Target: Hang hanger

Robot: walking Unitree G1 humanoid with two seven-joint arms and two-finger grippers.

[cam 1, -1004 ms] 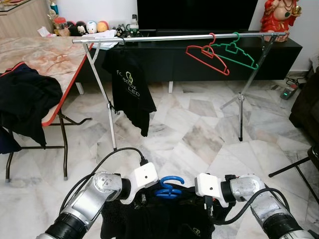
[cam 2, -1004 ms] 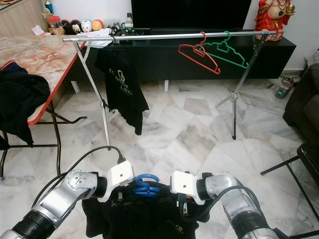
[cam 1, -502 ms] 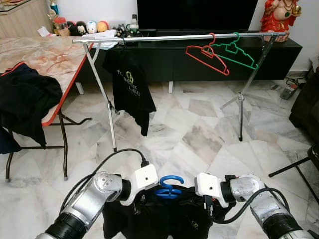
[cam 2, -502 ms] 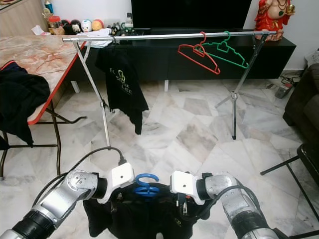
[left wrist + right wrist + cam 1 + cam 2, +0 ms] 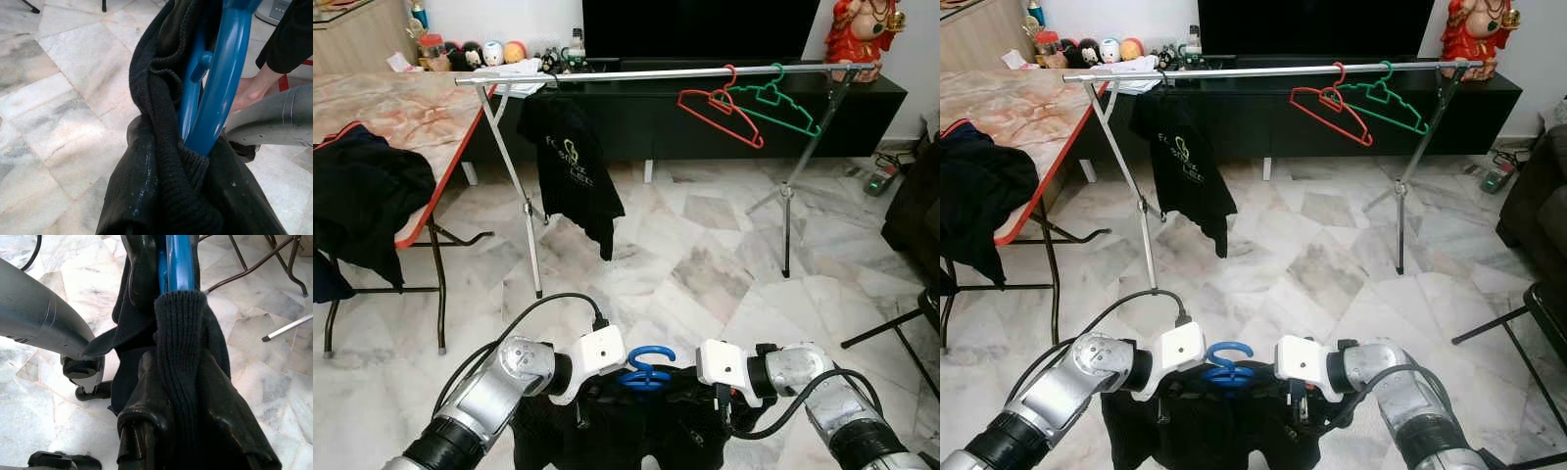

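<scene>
Marble floor (image 5: 705,264) lies under a silver clothes rail (image 5: 656,73). Both the left gripper (image 5: 592,392) and the right gripper (image 5: 715,397) have their jaws closed on the blue hanger (image 5: 644,367) with its soft, floppy black garment (image 5: 1205,431). I judge the stiff, light hanger frame the safest hold.

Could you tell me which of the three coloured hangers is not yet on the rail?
The blue hanger: it carries a black garment low between both tools, while the red hanger and green hanger hang bare on the rail.

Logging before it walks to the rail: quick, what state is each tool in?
Left tool: shut on the black shirt's collar, by the blue hanger.
Right tool: shut on the shirt and hanger.
</scene>
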